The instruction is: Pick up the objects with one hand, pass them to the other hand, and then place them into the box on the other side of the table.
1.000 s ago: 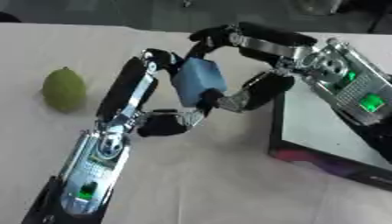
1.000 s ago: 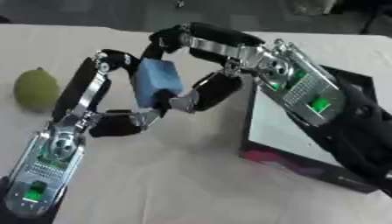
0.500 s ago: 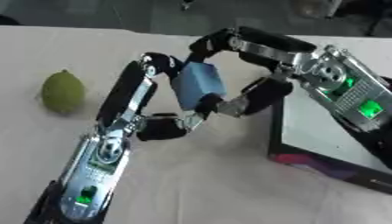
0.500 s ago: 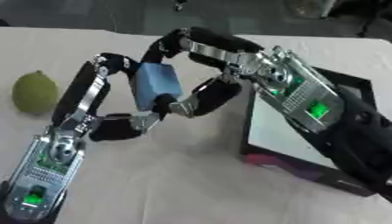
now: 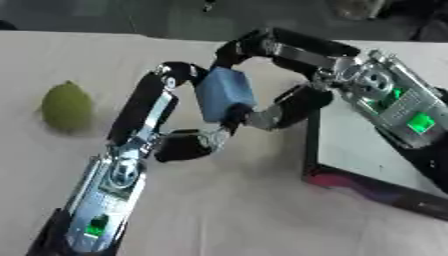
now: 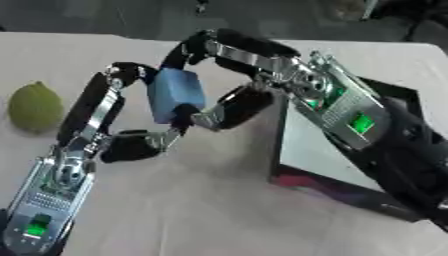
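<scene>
In the left eye view, a light blue rectangular block (image 5: 225, 95) was held above the pale beige desk (image 5: 236, 215), caught between both robot hands. The left robot hand (image 5: 171, 117) rose from the lower left, its fingers curled round the block's left side and its thumb hooked beneath. The right robot hand (image 5: 289, 75) reached in from the right, its fingers arched over the block's top and its thumb pressed against the lower right edge, so both were closed on the block. A yellow-green pear-shaped fruit (image 5: 67, 106) lay on the desk well to the left. In the right eye view, the black-walled box with a pale floor and a pink-marked front (image 6: 328, 172) sat on the desk at the right, beneath the right forearm, with the block just to its left.
</scene>
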